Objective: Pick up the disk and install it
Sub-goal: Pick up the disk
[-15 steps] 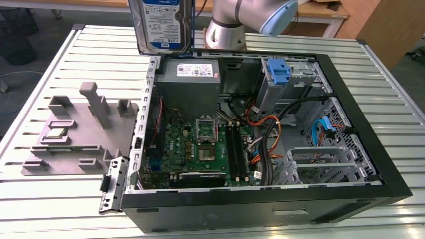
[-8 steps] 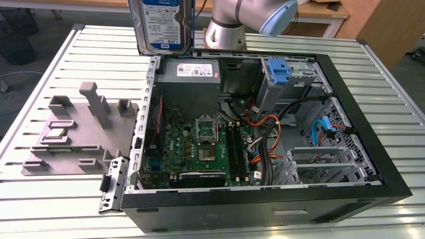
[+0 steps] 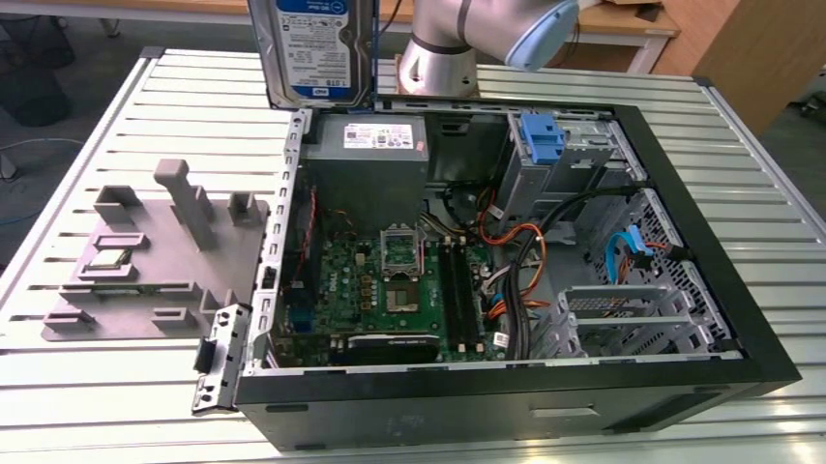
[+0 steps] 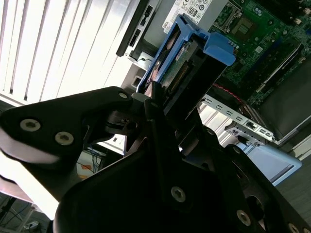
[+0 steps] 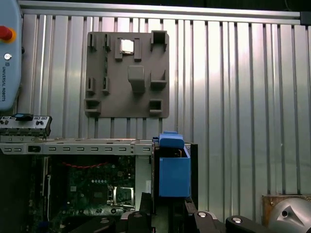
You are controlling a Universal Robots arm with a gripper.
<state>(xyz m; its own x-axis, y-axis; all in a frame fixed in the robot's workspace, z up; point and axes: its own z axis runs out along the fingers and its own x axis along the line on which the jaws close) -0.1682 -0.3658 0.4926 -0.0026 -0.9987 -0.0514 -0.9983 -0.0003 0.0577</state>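
The disk point(image 3: 316, 48) hangs upright in the air over the far left corner of the open computer case point(image 3: 722, 290) in the exterior view, its blue-and-white label facing the camera. In the second wrist view my gripper point(image 4: 154, 99) is shut on the disk point(image 4: 187, 63), whose blue side rail and connector edge face up toward the camera. In the first wrist view the disk's blue rail end point(image 5: 174, 170) sticks out from the gripper point(image 5: 165, 216), over the case's edge.
Inside the case lie a grey power-supply box point(image 3: 368, 145), a green motherboard point(image 3: 387, 280), a tall blue latch point(image 3: 543, 135) and a metal drive cage point(image 3: 620, 314). A grey fixture plate point(image 3: 142, 261) sits on the slatted table point(image 3: 77, 387). The arm's base point(image 3: 446, 58) stands behind the case.
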